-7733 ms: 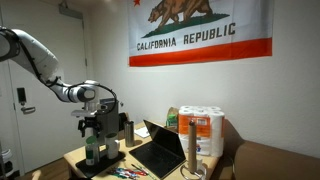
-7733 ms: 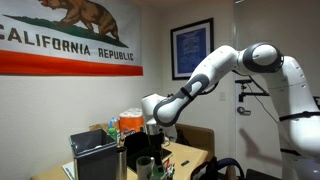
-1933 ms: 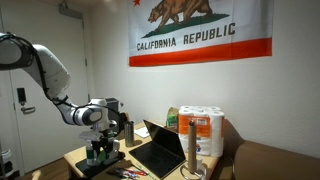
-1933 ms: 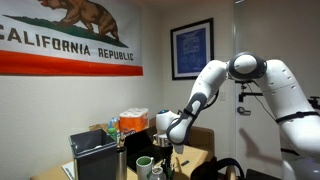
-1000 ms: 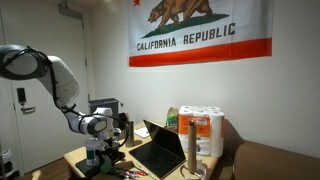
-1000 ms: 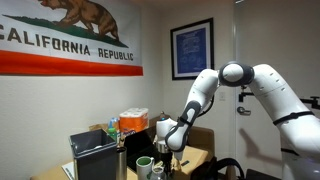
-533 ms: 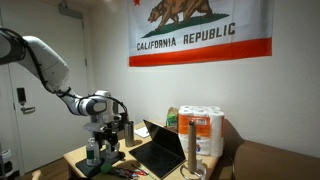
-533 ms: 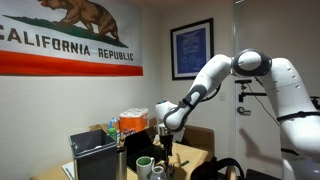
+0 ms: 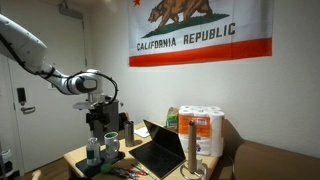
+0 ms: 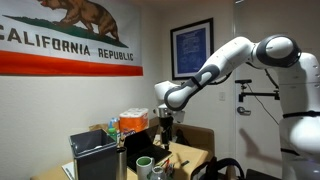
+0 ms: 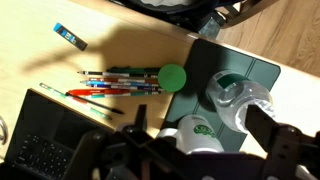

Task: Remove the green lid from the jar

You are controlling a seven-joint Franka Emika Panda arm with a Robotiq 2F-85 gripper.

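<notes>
In the wrist view the green lid [image 11: 173,77] lies flat on the wooden table, just beside the dark green tray [image 11: 255,68] and the pens. The jar [image 11: 240,95] stands on the tray, see-through, its top open. My gripper [image 11: 200,135] hangs well above them, its fingers wide apart with nothing held. In both exterior views the gripper [image 9: 97,128] [image 10: 166,128] is raised above the table's corner.
A white cup with a green logo [image 11: 195,128] stands on the tray next to the jar. Several pens [image 11: 110,82] and an open laptop [image 11: 45,135] lie beside the lid. Paper-towel rolls [image 9: 205,130] and a slim silver bottle [image 9: 128,130] stand further back.
The arm has lifted the gripper from low over the table's corner to well above it. The jar and cup stayed on the tray.
</notes>
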